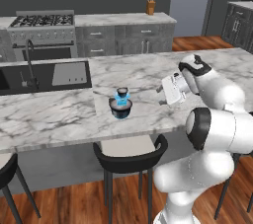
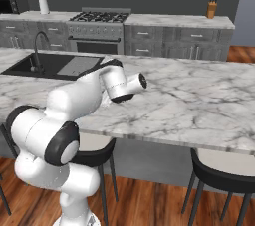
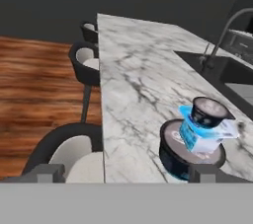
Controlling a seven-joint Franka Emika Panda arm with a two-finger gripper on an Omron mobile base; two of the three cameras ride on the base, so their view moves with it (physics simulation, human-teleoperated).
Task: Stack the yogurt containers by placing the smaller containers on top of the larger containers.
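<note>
Since the tiny dark cup point(image 1: 122, 91) is sitting atop the light-blue cup point(image 1: 121, 99) and wide dark tub point(image 1: 120, 108), we're keeping the gripper point(image 3: 126, 171) w/ jaws wide, empty, backing off gently.

Open marble counter point(image 1: 148, 77) surrounds the stacked yogurt containers point(image 1: 120, 103); faucet point(image 1: 30, 62) well apart.

Arm point(image 1: 217, 119) folded, wrist level, jaws spread wide, w/ nothing between.
</note>
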